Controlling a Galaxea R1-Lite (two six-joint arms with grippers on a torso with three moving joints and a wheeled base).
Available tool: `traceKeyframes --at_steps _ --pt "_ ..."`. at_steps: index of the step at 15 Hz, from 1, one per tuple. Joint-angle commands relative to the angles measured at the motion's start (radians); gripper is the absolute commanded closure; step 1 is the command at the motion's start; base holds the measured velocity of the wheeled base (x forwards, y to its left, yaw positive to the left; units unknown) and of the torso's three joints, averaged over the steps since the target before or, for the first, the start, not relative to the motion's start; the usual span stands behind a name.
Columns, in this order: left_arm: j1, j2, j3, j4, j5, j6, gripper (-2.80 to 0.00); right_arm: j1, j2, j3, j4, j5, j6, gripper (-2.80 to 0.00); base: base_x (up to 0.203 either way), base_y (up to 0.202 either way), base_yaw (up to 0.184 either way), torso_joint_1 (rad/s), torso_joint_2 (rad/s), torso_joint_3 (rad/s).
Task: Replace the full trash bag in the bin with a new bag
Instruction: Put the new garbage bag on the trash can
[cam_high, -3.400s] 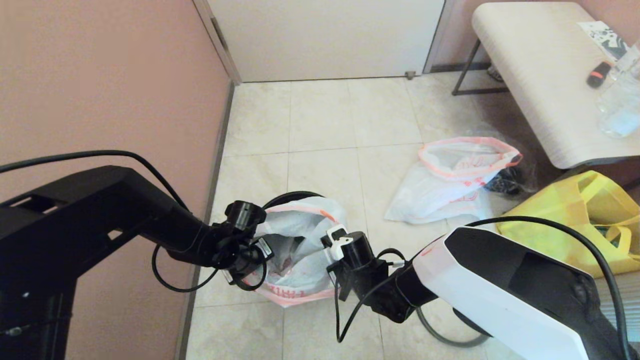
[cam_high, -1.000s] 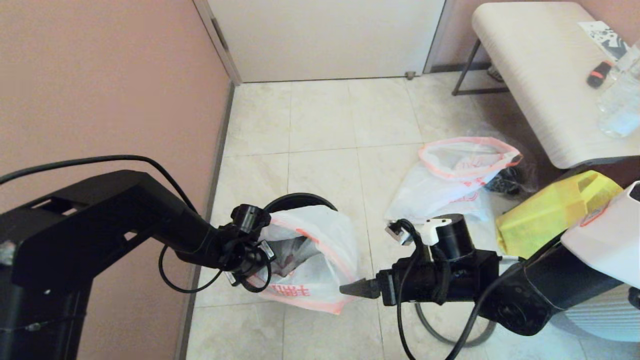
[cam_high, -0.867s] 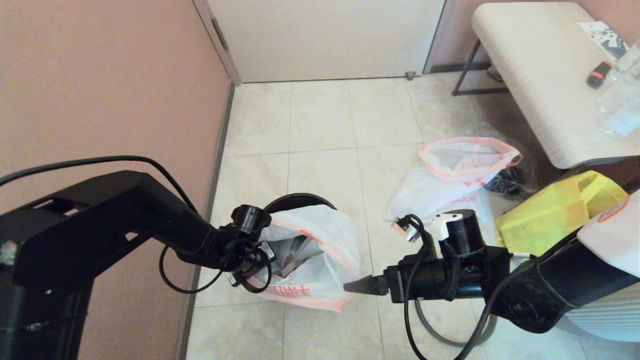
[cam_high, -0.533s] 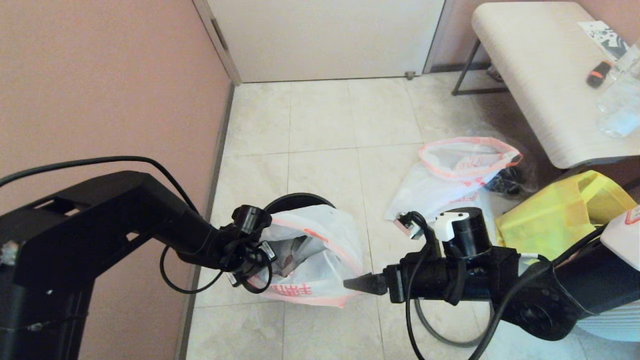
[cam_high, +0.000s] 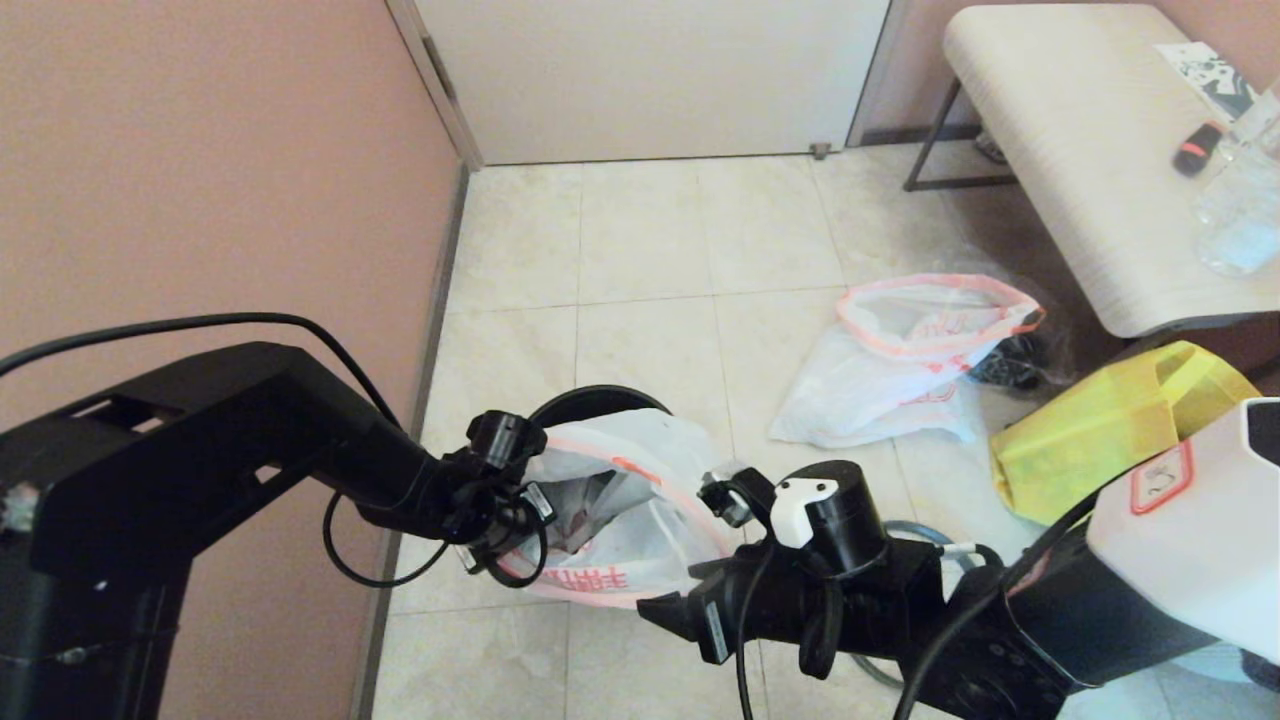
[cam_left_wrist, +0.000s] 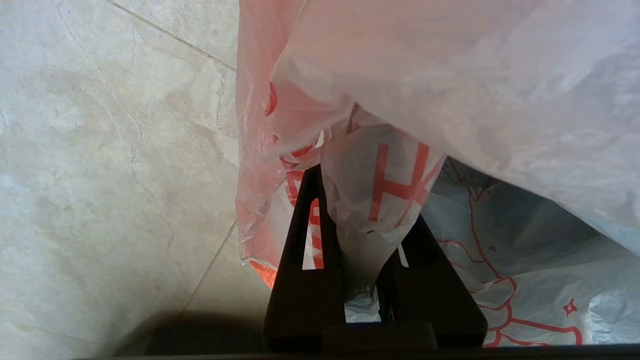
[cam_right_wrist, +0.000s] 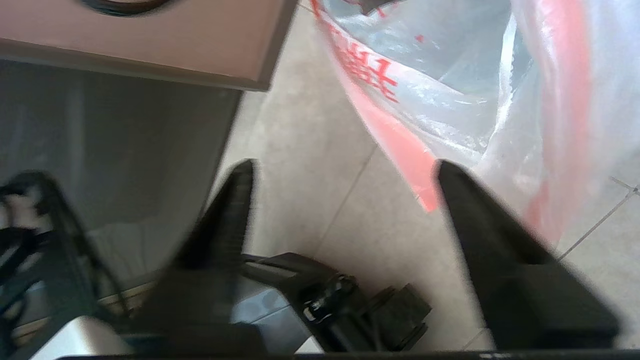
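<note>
The bin's dark round rim (cam_high: 585, 398) shows on the floor behind a white trash bag with red print (cam_high: 640, 500), which hangs open over it and hides the rest of the bin. My left gripper (cam_high: 505, 525) is shut on a fold at the bag's left edge; in the left wrist view the plastic (cam_left_wrist: 450, 75) is pinched between the black fingers of that gripper (cam_left_wrist: 362, 200). My right gripper (cam_high: 655, 612) is open, low at the bag's near right corner. In the right wrist view that gripper (cam_right_wrist: 344, 167) has only floor between its fingers, with the bag's red hem (cam_right_wrist: 400, 145) beside one fingertip.
A second white-and-red bag (cam_high: 900, 360) lies on the tiles to the right, next to a yellow tote (cam_high: 1110, 430). A pale table (cam_high: 1080, 180) stands at the back right. The pink wall (cam_high: 200, 200) runs close on the left. A thin grey hoop (cam_high: 908, 527) lies under my right arm.
My right gripper has swung from the bag's right side down and to the left, to its near corner, and its jaws have widened somewhat. The left gripper has kept its hold and place.
</note>
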Motion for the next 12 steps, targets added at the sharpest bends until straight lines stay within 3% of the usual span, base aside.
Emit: traceKeyframes --at_steps 1,3,7,12 --pt "-0.004 0.002 0.000 -0.001 0.001 -0.005 0.00 -0.016 0.074 -0.036 -0.006 -0.002 0.000 0.00 0.000 0.000 0.000 0.000 0.00 0.000" --pt "-0.005 0.005 0.000 -0.001 0.001 -0.005 0.00 -0.026 0.105 -0.075 -0.005 -0.008 -0.001 0.00 0.000 0.000 0.000 0.000 0.00 0.000" --pt "-0.004 0.005 0.000 -0.002 0.001 -0.005 0.00 -0.027 0.208 -0.121 -0.003 -0.106 -0.003 0.00 0.000 0.000 0.000 0.000 0.00 0.000" --pt "-0.015 -0.011 0.010 0.001 0.001 -0.007 0.00 -0.095 0.317 -0.207 -0.002 -0.111 -0.016 0.00 0.000 0.000 0.000 0.000 0.00 0.000"
